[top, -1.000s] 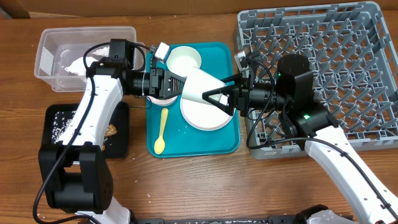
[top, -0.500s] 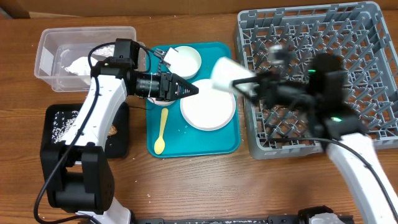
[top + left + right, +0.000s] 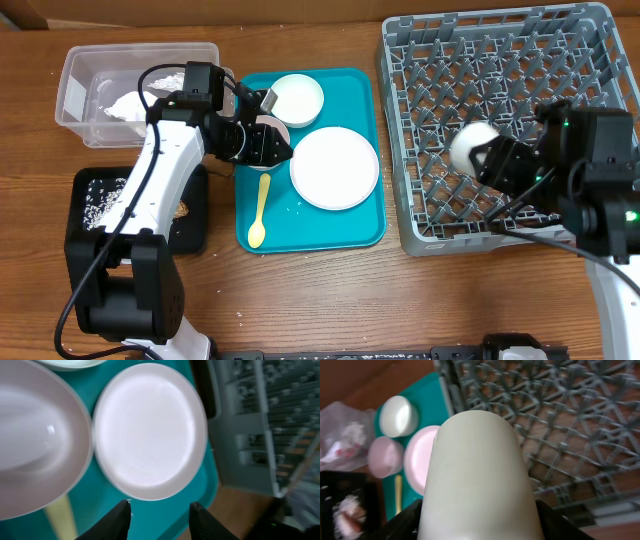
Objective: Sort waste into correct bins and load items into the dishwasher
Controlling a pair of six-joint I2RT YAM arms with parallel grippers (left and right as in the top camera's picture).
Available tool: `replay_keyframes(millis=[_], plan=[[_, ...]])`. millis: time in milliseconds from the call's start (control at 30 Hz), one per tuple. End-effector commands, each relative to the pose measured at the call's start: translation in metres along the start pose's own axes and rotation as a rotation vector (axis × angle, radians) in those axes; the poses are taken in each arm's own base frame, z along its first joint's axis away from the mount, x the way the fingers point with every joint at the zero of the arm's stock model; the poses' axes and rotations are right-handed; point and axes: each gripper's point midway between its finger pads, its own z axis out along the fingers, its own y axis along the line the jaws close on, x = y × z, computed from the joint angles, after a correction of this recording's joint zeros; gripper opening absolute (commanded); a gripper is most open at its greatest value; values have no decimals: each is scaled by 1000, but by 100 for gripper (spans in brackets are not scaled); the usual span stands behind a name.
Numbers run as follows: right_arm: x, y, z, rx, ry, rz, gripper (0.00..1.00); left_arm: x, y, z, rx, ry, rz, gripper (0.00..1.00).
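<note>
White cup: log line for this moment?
right tool: holds white cup over dish rack | left tool: open, above teal tray

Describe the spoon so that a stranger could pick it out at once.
Find the teal tray between the clear tub and the grey rack. In its near left corner, left of the white plate, lies the spoon. It is the only long, thin, pale yellow thing there; everything else on the tray is round.
</note>
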Motion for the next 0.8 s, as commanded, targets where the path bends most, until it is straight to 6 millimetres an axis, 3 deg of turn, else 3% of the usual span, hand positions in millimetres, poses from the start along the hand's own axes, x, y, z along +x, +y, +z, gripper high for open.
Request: replay_keyframes(millis=[0,200,433,500,567,667,767], plan=[[-5,-33,11,195,30,16,45,-4,26,-4,-179,-5,17,41],[28,-60,60,332,318,47,45,-4,27,-5,-185,-4,17,40],[46,-76,91,402,473,64,45,-3,24,-2,-185,3,28,40],[46,-74,92,400,474,58,55,-3,22,-1,-184,4,31,40],[48,-72,92,397,479,46,74,-3,21,0,-183,6,35,40],[49,-69,93,395,481,36,85,-2,20,1,-192,10,41,41],[48,-68,93,392,479,34,87,-2,18,3,-195,14,50,42]])
